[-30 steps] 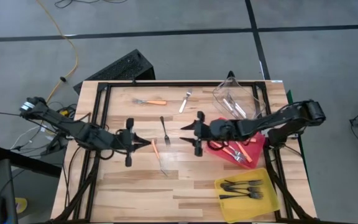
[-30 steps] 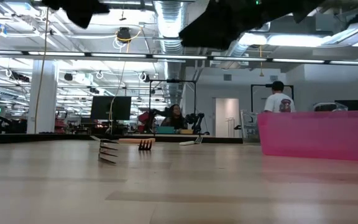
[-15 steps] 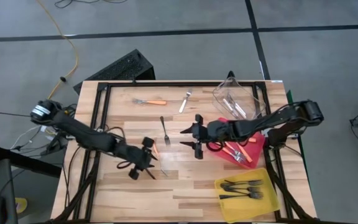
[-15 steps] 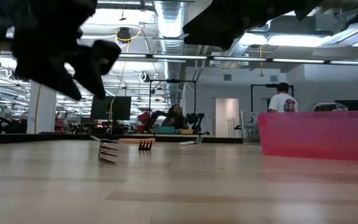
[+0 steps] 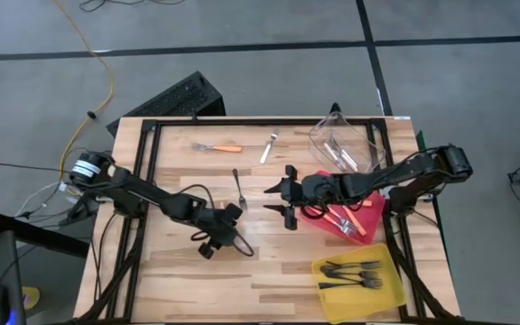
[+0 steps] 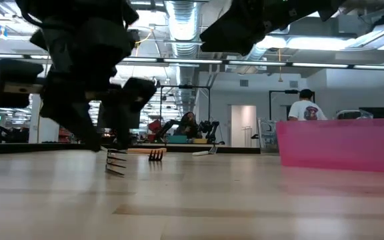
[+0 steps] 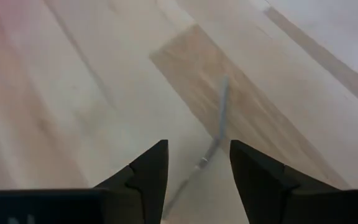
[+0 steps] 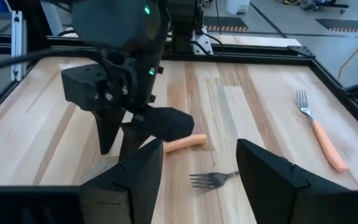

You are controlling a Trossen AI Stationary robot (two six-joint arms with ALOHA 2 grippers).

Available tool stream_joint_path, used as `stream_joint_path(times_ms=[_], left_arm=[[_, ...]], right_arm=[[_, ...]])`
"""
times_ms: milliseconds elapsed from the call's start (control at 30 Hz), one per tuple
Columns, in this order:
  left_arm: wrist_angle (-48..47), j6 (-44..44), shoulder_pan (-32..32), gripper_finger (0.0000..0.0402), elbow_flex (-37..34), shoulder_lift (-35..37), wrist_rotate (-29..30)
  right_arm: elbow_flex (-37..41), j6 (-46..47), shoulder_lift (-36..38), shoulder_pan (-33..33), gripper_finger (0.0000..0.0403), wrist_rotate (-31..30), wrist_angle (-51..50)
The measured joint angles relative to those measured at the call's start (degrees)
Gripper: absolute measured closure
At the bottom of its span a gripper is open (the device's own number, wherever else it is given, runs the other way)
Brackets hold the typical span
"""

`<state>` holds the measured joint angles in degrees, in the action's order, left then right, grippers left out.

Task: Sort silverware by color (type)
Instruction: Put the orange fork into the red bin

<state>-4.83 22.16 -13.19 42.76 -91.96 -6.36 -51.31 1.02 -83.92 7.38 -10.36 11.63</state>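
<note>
An orange-handled fork lies on its side edge on the table; its orange handle [image 8: 185, 143] and metal neck [image 7: 221, 115] show. My left gripper [image 5: 232, 225] is tipped down over it, open, one finger on either side of the metal neck; I cannot tell whether the fingers touch it. My right gripper [image 5: 267, 199] hovers open above mid-table, holding nothing. Just in front of it lies a black fork [image 5: 239, 188]. Another orange-handled fork [image 5: 217, 147] and a silver fork [image 5: 269, 146] lie near the far edge.
At the table's right stand a clear bin [image 5: 368, 135] with pale forks, a red bin [image 5: 375, 209] with orange-handled forks and a yellow bin [image 5: 388, 291] with black forks. A black frame [image 5: 148, 162] runs along the table's edges. People show in the room beyond.
My left gripper has swept toward the table's right and near edge, tipped steeply down and sunk onto the spot where the orange-handled fork lies. The fork has kept its place.
</note>
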Motion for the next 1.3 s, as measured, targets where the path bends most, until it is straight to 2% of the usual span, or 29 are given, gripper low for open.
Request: stream_joint_path(times_ms=[100, 267, 367, 533, 700, 800, 900, 1033, 1167, 1300], left_arm=[[-0.26, 0.94, 0.5, 0.0244, 0.09, -2.15, -3.28], [-0.47, 2.57, 0.51, 0.0251, 0.26, -5.71, -3.27], [-0.18, 2.34, 0.43, 0.0283, 0.39, -7.29, -2.57], [1.14, -1.3, 0.39, 0.0385, 0.33, -7.66, -1.82], [4.27, -7.59, 0.35, 0.0399, 0.02, -6.95, 0.0], [4.36, -9.05, 0.49, 0.04, -0.15, -4.47, 4.37], [3.53, -9.44, 0.76, 0.0401, -0.13, 0.92, 9.43], [1.75, -10.83, 1.13, 0.0401, -0.12, 8.68, 10.94], [3.21, -10.9, 1.38, 0.0401, -0.04, 17.4, 15.36], [6.31, -8.44, 1.31, 0.0401, -0.07, 24.83, 16.9]], right_arm=[[0.0, 0.01, 0.0, 0.0, 0.0173, -0.02, -1.01], [0.0, 0.05, 0.0, 0.0, 0.0173, -0.04, -2.23], [0.0, 0.48, 0.0, 0.0, 0.0173, -0.06, -2.31], [0.0, 0.5, 0.0, 0.0, 0.0173, -0.08, -2.33], [0.0, 0.5, 0.0, 0.0, 0.0173, -0.1, -2.29], [0.0, 0.48, 0.67, -0.02, 0.0173, -0.12, -3.27], [0.01, 0.48, 2.84, -0.02, 0.0173, -0.21, -4.85], [0.02, 0.16, 6.66, -0.02, 0.0173, -0.21, -7.46], [0.03, -0.34, 11.23, -0.02, 0.0173, -0.23, -9.73], [0.04, -3.03, 14.44, 0.24, 0.0173, -0.22, -9.77]])
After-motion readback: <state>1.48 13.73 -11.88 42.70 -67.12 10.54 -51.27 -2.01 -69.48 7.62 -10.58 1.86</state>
